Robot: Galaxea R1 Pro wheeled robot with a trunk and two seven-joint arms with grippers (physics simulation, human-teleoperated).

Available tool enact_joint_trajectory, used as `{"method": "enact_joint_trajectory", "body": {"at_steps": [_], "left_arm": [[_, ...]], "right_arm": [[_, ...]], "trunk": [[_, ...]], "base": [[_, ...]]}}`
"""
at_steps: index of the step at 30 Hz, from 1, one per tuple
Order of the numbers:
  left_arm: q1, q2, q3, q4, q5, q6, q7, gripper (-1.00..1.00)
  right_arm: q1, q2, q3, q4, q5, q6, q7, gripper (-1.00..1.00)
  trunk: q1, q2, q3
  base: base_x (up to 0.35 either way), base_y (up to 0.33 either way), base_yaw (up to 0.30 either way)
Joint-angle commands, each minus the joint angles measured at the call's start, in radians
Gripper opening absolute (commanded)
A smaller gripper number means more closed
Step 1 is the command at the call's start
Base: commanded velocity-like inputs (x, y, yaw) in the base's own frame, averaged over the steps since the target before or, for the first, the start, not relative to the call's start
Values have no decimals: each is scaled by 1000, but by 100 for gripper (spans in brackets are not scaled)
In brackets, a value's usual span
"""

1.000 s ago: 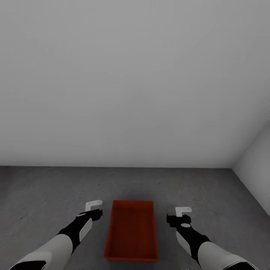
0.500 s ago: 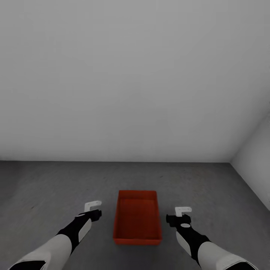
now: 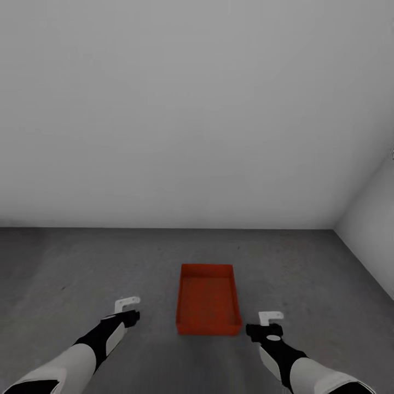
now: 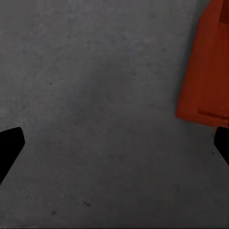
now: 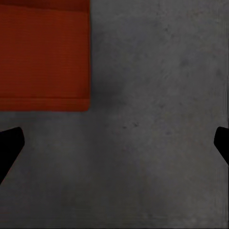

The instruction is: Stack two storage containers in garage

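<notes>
One red-orange open-top storage container (image 3: 208, 298) rests flat on the dark grey concrete floor (image 3: 65, 262) of the garage, a little way short of the light grey wall. My left gripper (image 3: 127, 307) hovers to its left and nearer to me, open and empty. My right gripper (image 3: 268, 323) hangs to its right, also open and empty. In the left wrist view, a corner of the container (image 4: 205, 71) lies off to one side of the gripper (image 4: 114, 148). In the right wrist view, the container's end (image 5: 43, 52) lies beyond the spread fingers of the gripper (image 5: 114, 148).
A plain light grey wall (image 3: 191, 120) stands ahead, and a second wall (image 3: 372, 241) meets it at the right corner. Bare concrete stretches to the left of the container and on either side of it.
The whole view has drawn back, so the container now looks smaller and farther from me. Both arms have stayed open and empty, now sitting nearer to me than the container.
</notes>
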State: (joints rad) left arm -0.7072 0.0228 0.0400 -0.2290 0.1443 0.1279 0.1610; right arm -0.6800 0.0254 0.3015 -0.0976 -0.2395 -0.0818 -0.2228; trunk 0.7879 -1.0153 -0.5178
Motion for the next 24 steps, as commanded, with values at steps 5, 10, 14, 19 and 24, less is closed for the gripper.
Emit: {"method": "enact_joint_trajectory", "body": {"at_steps": [5, 10, 14, 19, 24], "left_arm": [[0, 21, 2, 105, 8, 4, 1, 100], [6, 62, 2, 205, 13, 6, -2, 100], [12, 81, 2, 225, 17, 6, -2, 100], [85, 84, 1, 229, 18, 5, -6, 100], [238, 79, 2, 230, 27, -44, -13, 100]], "right_arm": [[0, -3, 9, 102, -9, -8, 0, 100], [-4, -7, 10, 127, -8, -1, 1, 100], [75, -14, 10, 131, -6, 1, 0, 100], [209, -22, 13, 131, -3, -3, 2, 100], [355, -44, 16, 131, 1, -17, 37, 100]], "trunk": [[-1, -1, -1], [-1, -1, -1], [-1, -1, -1], [-1, -1, -1], [-1, -1, -1]], "base": [[-303, 129, 0], [-171, 54, 0], [-27, 8, 0], [-5, 1, 0], [-1, 0, 0]]}}
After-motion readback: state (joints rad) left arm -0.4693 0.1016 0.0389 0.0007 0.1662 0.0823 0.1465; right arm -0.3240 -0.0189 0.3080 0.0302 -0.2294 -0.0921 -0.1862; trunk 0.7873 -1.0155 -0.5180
